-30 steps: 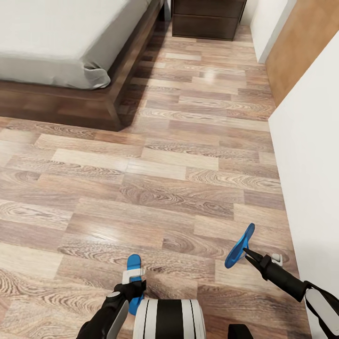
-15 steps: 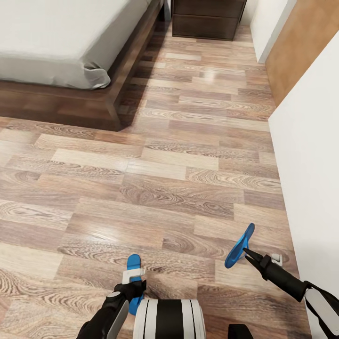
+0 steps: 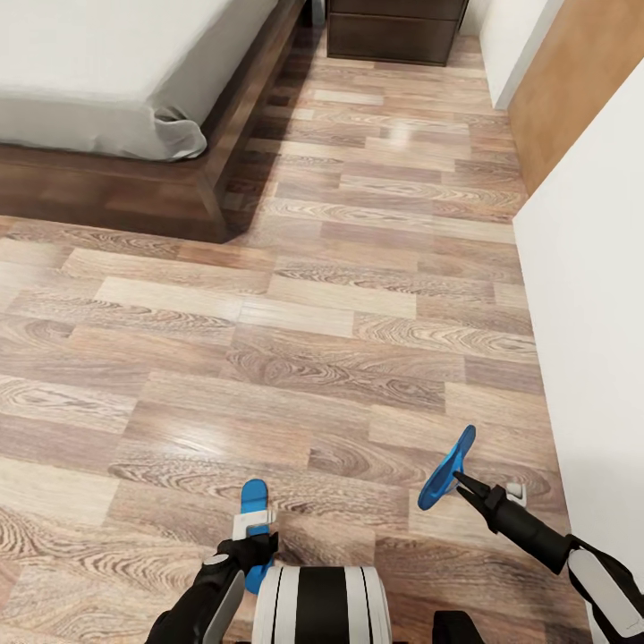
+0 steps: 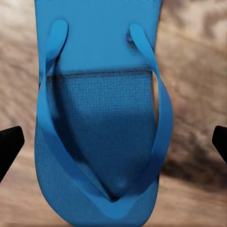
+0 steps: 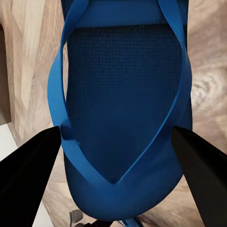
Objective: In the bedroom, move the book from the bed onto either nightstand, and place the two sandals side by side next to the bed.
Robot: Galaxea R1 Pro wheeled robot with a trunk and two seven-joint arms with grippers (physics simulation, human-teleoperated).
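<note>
Sandals, 1 (image 3: 254, 497) on floor under left gripper (image 3: 253, 535), 1 (image 3: 446, 469) in right gripper (image 3: 468, 484)

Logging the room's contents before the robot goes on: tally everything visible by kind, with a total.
Blue sandals: 2, one on the floor under the left claw (sandal), one in the right claw (sandal)
Bed: 1
Nightstand: 1
Total: 4
</note>
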